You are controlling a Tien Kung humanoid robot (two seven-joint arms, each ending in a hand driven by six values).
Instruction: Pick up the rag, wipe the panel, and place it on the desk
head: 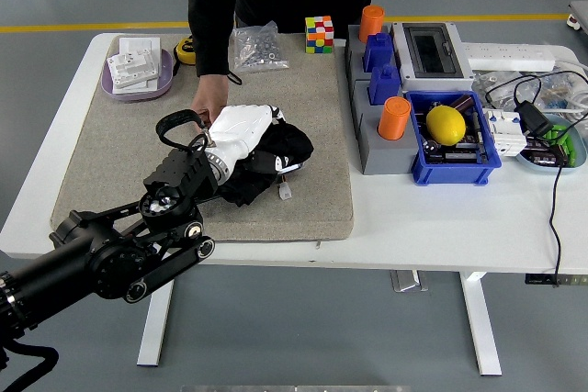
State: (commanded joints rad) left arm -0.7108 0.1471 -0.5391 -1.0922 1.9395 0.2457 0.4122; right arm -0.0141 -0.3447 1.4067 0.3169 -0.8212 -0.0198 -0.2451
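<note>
A black rag [287,147] lies bunched on the grey felt mat [110,158] in the middle of the table. My left hand [261,150], white-backed with dark fingers, presses down on it, fingers curled into the cloth. The panel underneath is hidden by the rag and my hand; only a small white connector [285,192] and a strip of the panel's edge poke out at the rag's near edge. A person in black stands at the far side, one hand [209,98] resting on the mat just behind my hand. My right arm is out of sight.
Along the mat's far edge sit a purple tray [138,73], a yellow tape measure [188,49], a bag of screws [255,46] and a colour cube [319,32]. A grey rack [378,149] with blue and orange blocks, a blue bin [455,164] with a lemon, and cables fill the right.
</note>
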